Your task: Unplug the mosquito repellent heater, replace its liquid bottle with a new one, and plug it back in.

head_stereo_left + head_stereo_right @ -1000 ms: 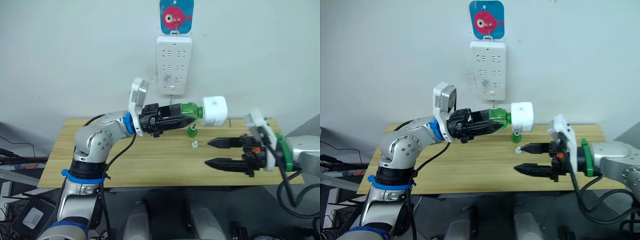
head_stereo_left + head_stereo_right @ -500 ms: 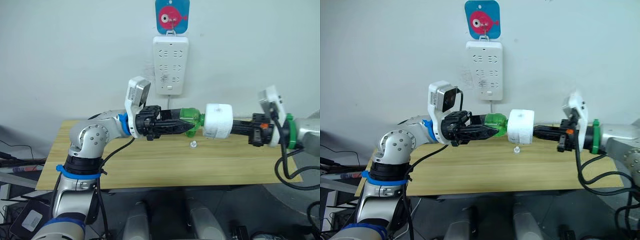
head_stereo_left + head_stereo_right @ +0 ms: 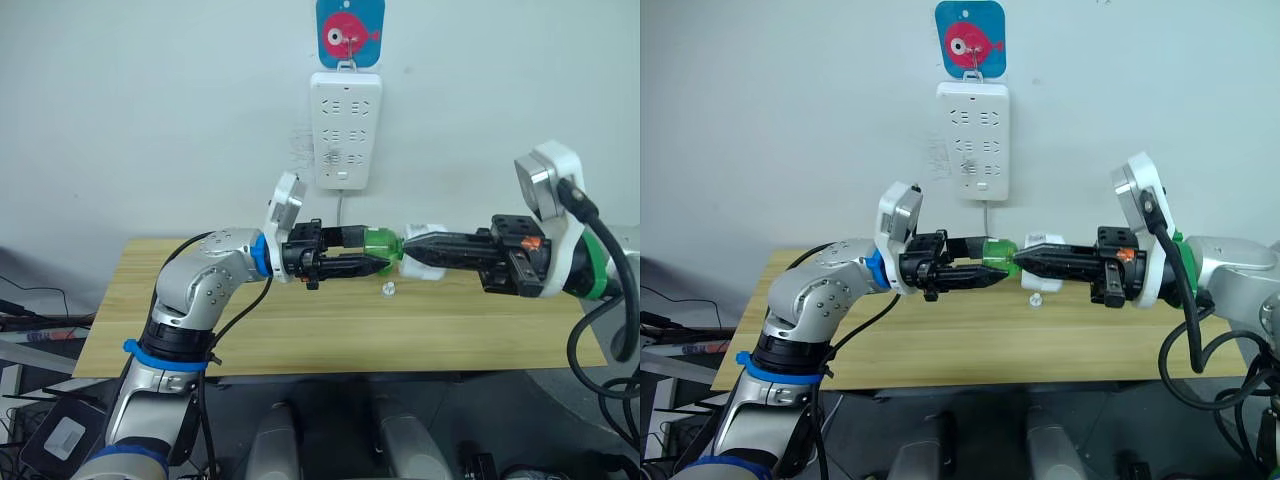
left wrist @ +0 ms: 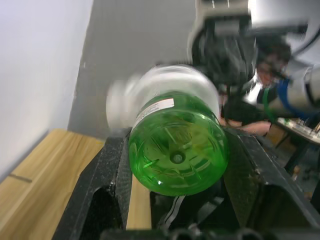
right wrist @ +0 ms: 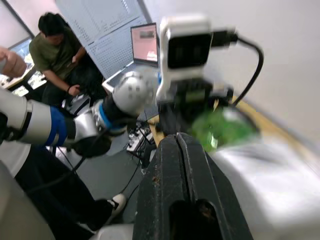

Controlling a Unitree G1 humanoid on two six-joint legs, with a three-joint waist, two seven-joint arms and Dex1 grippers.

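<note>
My left gripper (image 3: 372,251) is shut on its liquid bottle (image 3: 380,242), a translucent green bottle held on its side above the table. The bottle's neck end sits in the white mosquito repellent heater (image 3: 428,272). In the left wrist view the bottle's base (image 4: 177,150) fills the space between my fingers, with the heater (image 4: 165,82) blurred behind it. My right gripper (image 3: 408,246) is shut with nothing between its fingers. It lies across the front of the heater, its tip at the bottle's neck. The new one is hidden.
A small white cap (image 3: 388,289) lies on the wooden table (image 3: 300,330) under the grippers. A white power strip (image 3: 345,128) hangs on the wall above, below a blue fish hook (image 3: 350,32). A seated person (image 5: 55,50) is in the right wrist view.
My right gripper was open low over the table; it has shut and come up against the heater. My left arm has brought the bottle and heater lower and level.
</note>
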